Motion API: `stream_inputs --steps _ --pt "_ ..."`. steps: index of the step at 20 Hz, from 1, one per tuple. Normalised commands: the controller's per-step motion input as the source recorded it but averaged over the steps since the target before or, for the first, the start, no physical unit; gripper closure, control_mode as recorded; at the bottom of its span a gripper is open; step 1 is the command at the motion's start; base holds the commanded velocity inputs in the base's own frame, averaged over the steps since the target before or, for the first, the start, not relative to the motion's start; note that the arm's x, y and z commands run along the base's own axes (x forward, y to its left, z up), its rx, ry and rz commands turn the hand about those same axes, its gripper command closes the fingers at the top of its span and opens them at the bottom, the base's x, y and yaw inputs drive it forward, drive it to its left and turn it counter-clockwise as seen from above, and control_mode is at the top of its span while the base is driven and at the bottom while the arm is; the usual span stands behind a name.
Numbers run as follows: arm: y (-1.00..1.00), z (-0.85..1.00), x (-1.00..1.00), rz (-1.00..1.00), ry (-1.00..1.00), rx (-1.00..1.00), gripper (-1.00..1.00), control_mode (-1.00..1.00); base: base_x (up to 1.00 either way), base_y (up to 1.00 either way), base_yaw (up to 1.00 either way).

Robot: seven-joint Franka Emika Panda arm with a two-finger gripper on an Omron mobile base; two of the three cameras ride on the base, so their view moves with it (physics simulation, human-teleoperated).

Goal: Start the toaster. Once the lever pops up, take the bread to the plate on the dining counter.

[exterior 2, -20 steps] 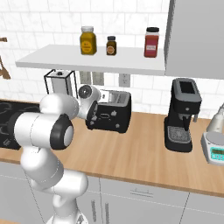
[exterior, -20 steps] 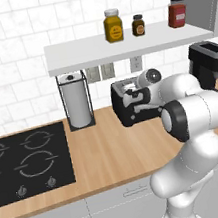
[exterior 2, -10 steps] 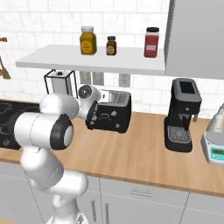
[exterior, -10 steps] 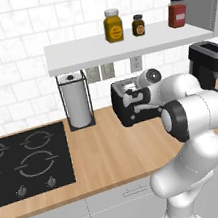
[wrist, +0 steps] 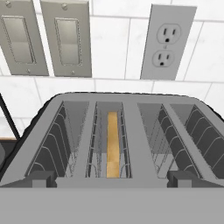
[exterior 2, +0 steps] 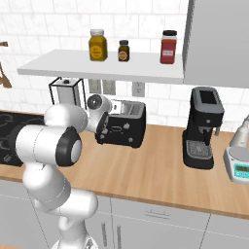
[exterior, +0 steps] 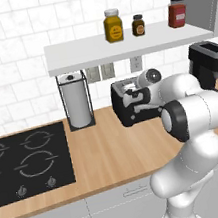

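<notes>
- The wall-side worktop [exterior: 103, 152] runs across the lower half of both base views; the plate and the dining counter are not to be placed from here.
- The toaster [exterior 2: 124, 127] sits centre-left in the right base view, right of centre in the left one, under the shelf [exterior: 120, 45]; the coffee machine [exterior 2: 202, 127] stands well apart to its right.
- The gripper [exterior: 135, 97] hangs at the toaster's front, jaws spread wide, holding nothing.
- The bread [wrist: 113, 143] stands edge-on in a slot, centre of the hand view, sunk low between the wire guides.
- The step, I judge, is waiting for the lever to pop up — not clearly visible here; best hold still at the toaster and wait — no reaching for the slice yet.
</notes>
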Motion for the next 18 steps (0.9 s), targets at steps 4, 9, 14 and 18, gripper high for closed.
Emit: stream_inputs --steps 4,9,14,18 --pt "0.00 0.00 0.00 0.00 0.00 0.00 -1.00 -1.00 0.00 0.00 0.00" --pt "0.00 0.00 0.00 0.00 0.00 0.00 -1.00 -1.00 0.00 0.00 0.00" --pt "0.00 0.00 0.00 0.00 0.00 0.00 -1.00 -1.00 0.00 0.00 0.00" --pt "0.00 0.00 0.00 0.00 0.00 0.00 -1.00 -1.00 0.00 0.00 0.00"
